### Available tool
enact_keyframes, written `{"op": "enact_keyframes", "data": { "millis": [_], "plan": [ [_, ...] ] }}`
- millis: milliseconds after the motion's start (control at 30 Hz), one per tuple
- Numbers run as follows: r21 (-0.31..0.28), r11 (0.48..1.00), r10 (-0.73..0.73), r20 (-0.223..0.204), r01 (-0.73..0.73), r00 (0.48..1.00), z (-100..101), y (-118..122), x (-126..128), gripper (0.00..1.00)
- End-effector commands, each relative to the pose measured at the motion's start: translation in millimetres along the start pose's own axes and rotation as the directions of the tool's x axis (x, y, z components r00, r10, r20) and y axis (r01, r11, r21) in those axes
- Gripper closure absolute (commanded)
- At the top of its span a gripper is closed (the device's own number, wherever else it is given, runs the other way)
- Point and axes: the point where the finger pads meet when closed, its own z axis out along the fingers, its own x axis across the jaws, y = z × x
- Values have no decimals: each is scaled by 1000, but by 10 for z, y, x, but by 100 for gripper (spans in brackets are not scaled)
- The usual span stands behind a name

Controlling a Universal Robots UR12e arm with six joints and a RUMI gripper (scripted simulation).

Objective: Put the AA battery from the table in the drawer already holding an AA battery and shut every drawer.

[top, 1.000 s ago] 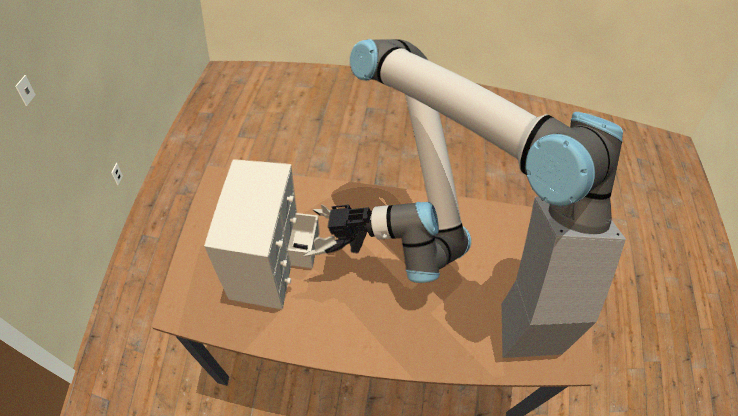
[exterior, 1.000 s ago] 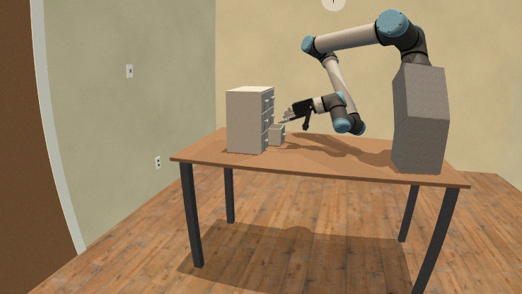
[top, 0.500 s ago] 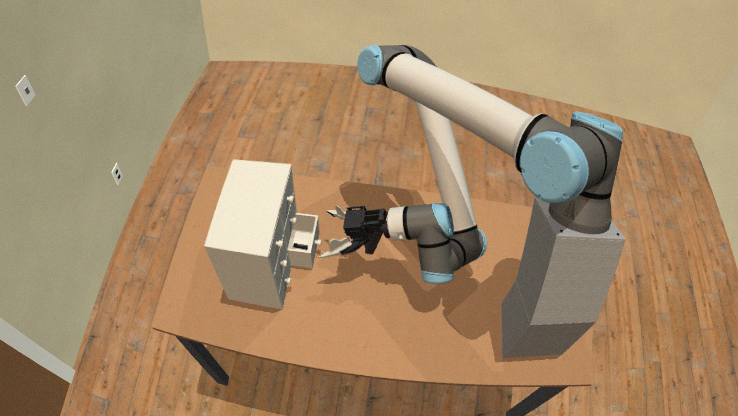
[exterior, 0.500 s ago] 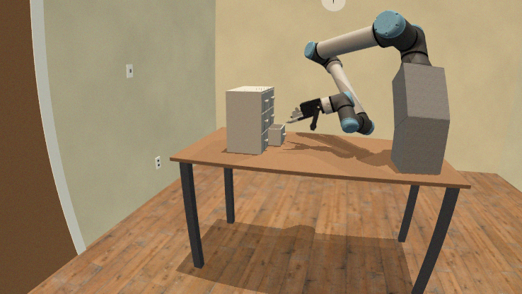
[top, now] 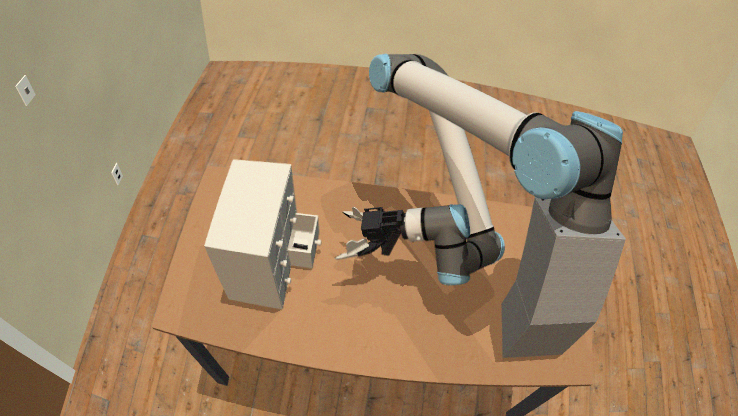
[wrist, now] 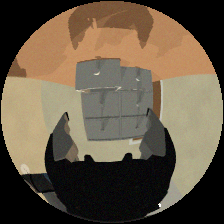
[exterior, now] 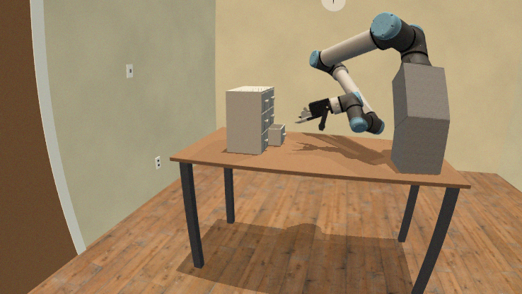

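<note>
Spread wide with nothing between them, the jaws of the two-jaw gripper (top: 349, 234) (exterior: 300, 116) (wrist: 108, 114) point toward the chest (top: 248, 206) (exterior: 244, 120) (wrist: 119, 102), apart from its open bottom drawer (top: 303, 256) (exterior: 276, 136) (wrist: 97, 75). The UR12e arm (top: 465, 111) (exterior: 349, 47) reaches out from its tall gray pedestal (top: 573, 279) (exterior: 420, 145), bends down and folds back at the elbow, its wrist holding the gripper nearly level above the table (top: 361, 330) (exterior: 314, 160) (wrist: 175, 55). One small dark object (top: 300, 246), perhaps an AA battery, lies inside that drawer, though I cannot tell which battery it is.

End effector (top: 341, 235) (exterior: 298, 117) (wrist: 107, 110), open: withdrawing from above the pulled-out drawer (top: 300, 259) (exterior: 275, 136) (wrist: 97, 75), heading towards the worktop's (top: 361, 346) (exterior: 329, 169) (wrist: 180, 55) robot-base edge.

Arm's elbow (top: 380, 73) (exterior: 314, 59): sinking, shifting towards that same edge.

Gripper shadow (top: 366, 271) (exterior: 317, 147): sliding likewise, away from the chest-side edge.
</note>
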Motion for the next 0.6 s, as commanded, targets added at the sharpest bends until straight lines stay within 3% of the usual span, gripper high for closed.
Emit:
{"op": "enact_keyframes", "data": {
  "millis": [0,567],
  "plan": [
    [-1,1000,0,-1,0,1000,-136,-36,-1,0],
    [-1,1000,0,-1,0,1000,-422,-120,-1,0]
  ]
}}
